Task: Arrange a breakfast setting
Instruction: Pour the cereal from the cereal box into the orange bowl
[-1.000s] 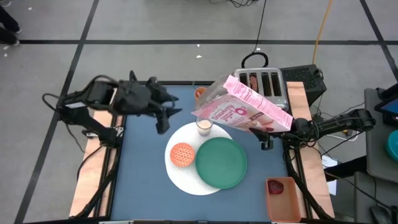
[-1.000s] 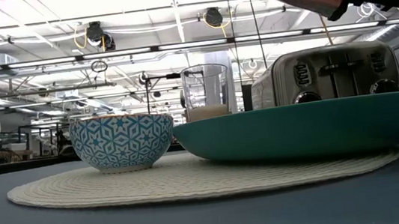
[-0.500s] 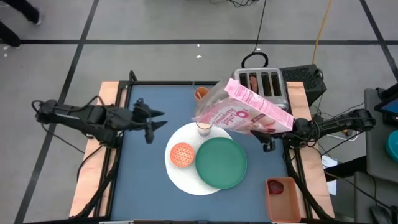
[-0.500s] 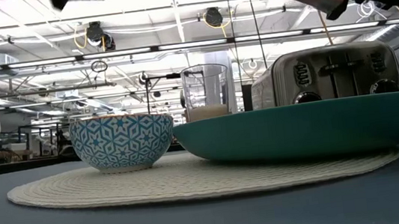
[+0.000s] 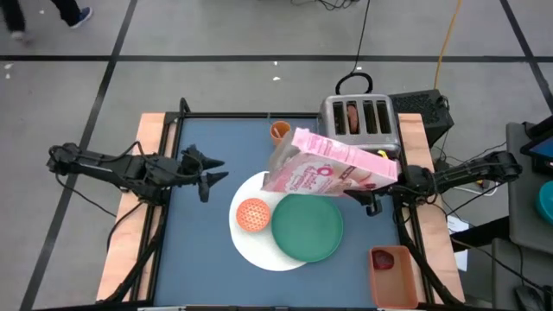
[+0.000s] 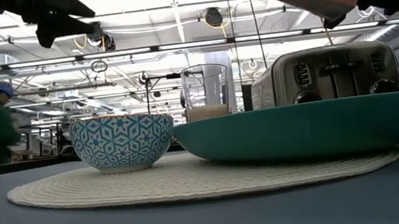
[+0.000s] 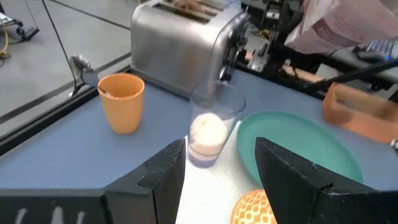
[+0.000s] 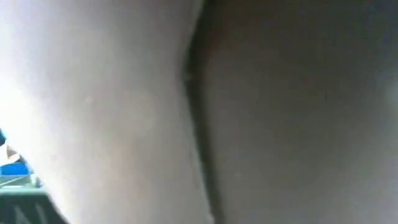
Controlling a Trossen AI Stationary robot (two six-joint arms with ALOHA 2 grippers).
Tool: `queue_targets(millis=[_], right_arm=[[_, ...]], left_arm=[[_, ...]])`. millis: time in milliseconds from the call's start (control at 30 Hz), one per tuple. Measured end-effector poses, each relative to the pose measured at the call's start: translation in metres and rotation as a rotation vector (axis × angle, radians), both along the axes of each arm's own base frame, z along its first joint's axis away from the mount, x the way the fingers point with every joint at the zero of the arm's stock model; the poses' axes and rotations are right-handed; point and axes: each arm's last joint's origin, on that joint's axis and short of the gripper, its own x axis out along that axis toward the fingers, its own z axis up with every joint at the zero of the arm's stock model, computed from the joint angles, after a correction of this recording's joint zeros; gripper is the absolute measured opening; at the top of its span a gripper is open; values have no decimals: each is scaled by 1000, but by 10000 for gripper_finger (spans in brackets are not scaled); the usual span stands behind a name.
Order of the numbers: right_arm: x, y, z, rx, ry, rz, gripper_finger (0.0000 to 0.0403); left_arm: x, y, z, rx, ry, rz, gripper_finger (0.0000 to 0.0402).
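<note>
My right gripper (image 5: 378, 188) is shut on the pink cereal box (image 5: 328, 164), held in the air over the white round plate (image 5: 251, 246) and hiding the milk glass from above. The glass shows in the low view (image 6: 205, 91) and the left wrist view (image 7: 208, 127), with milk at its bottom. The cereal bowl (image 5: 252, 214) and the green plate (image 5: 307, 226) sit on the white plate. The orange cup (image 5: 279, 130) stands at the far side. My left gripper (image 5: 213, 171) is open and empty in the air over the table's left part, left of the bowl. My right gripper holds the cereal box by its closed end (image 5: 385, 175), coming level from the table's right side. The box is lifted clear and lies tilted, its opened end (image 5: 275, 177) toward the table's left over the glass. The box fills the right wrist view, so the fingers do not show.
The silver toaster (image 5: 361, 121) stands at the far right, something brown in one slot (image 5: 350, 113). An orange tray (image 5: 390, 263) with a dark red thing sits on the blue table against the right rail near the front. The blue table (image 5: 199, 250) is bare at the left and front left.
My left arm has stretched out low and its gripper has drawn back toward the table's left edge. My right gripper has brought the cereal box toward the near edge and the bowl; the opened end has sunk and now covers the glass.
</note>
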Motion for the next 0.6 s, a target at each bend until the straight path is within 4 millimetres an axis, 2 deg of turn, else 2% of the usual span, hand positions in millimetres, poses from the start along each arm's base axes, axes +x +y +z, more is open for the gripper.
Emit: queue_targets(millis=[300,400,600], right_arm=[[1,2,-5,38,65,93,215],[4,3,-12,31,141,92,215],[16,4,5,-11,314,82,215]], left_arm=[[0,0,0,4,2,-1,198],[0,0,0,3,2,-1,198],[0,0,0,4,2,-1,198]])
